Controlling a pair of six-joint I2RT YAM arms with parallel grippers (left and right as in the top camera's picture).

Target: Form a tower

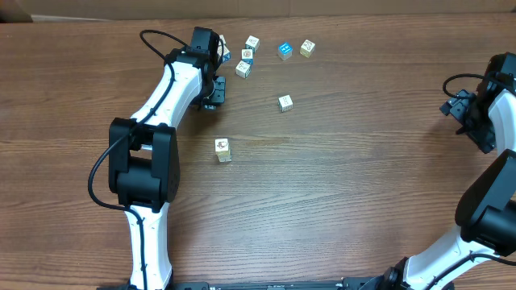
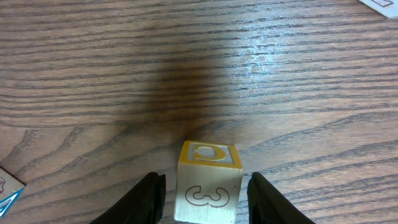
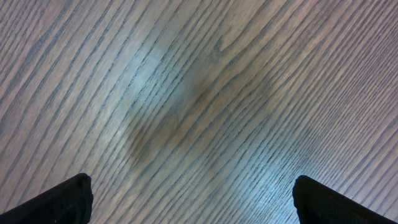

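Note:
The tower (image 1: 222, 150) is a short one-block-wide stack of pale cubes with a whitish printed top, standing left of the table's middle. In the left wrist view a pale cube (image 2: 209, 157) with a yellow-framed side and a "3" on its top rests on the table between my left gripper's (image 2: 205, 186) jaws. A thin gap shows on each side of it, so the gripper is open around it. In the overhead view the left gripper (image 1: 214, 90) hides that cube. My right gripper (image 3: 193, 183) stands wide open over bare wood at the far right (image 1: 459, 109).
Several loose cubes lie at the back: a white one (image 1: 252, 42), one with a red print (image 1: 247, 55), a pale one (image 1: 243, 69), a blue one (image 1: 285, 51), a yellowish one (image 1: 307, 47), and a single one (image 1: 285, 102) nearer the middle.

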